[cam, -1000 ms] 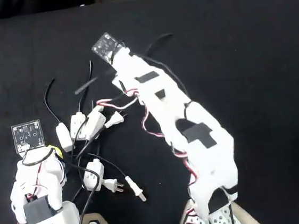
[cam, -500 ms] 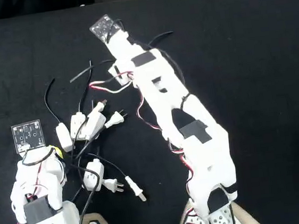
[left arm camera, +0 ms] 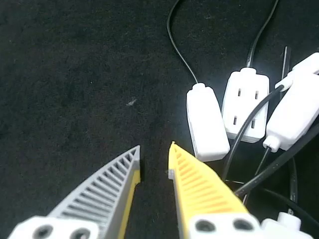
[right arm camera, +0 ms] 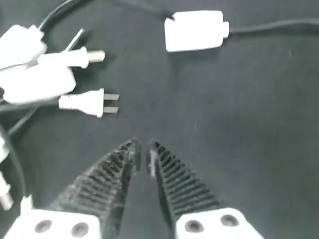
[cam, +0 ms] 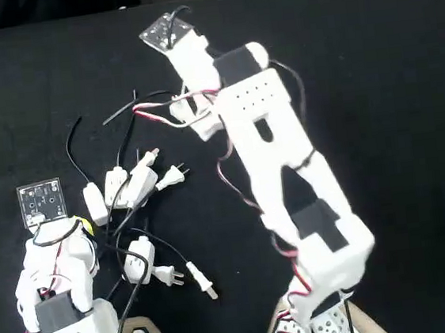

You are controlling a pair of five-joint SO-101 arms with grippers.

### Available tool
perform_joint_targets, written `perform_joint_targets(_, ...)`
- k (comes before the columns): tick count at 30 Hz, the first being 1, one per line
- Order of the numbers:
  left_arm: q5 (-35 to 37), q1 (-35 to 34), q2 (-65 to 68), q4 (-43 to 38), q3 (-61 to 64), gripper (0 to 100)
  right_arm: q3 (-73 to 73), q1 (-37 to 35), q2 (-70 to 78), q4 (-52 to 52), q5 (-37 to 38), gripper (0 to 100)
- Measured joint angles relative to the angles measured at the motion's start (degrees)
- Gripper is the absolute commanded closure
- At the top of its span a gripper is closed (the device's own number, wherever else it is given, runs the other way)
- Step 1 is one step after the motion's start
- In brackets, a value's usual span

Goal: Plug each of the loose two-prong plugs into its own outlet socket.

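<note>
**Plugs loose, but one in a socket**

Lying free on the black desk [cam: 372, 79], left of centre: a two-prong plug [cam: 174, 174], prongs bare, just beside a cluster of white outlet sockets [cam: 117, 185]. Nearer the arm bases, among black cords [cam: 73, 146]: a second plug [cam: 168, 276] and a third plug [cam: 203, 282]. Low over the desk near a slotted socket [left arm camera: 246, 104]: left fingers [left arm camera: 199, 184], narrowly parted, gripping nothing. Close to the first plug: right fingers [right arm camera: 179, 179], barely apart, empty.
</note>
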Motion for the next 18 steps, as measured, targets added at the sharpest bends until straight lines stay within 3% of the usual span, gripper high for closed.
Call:
perform_joint_targets(7,0.0,0.0,0.0,0.0,0.0,89,21.5,0.0,-21.5,0.0,-3.9,98.5)
perform_joint_targets(18,0.0,3.0,-0.2,0.0,1.1,89,70.1,0.0,-60.0,-19.2,-6.1,98.0)
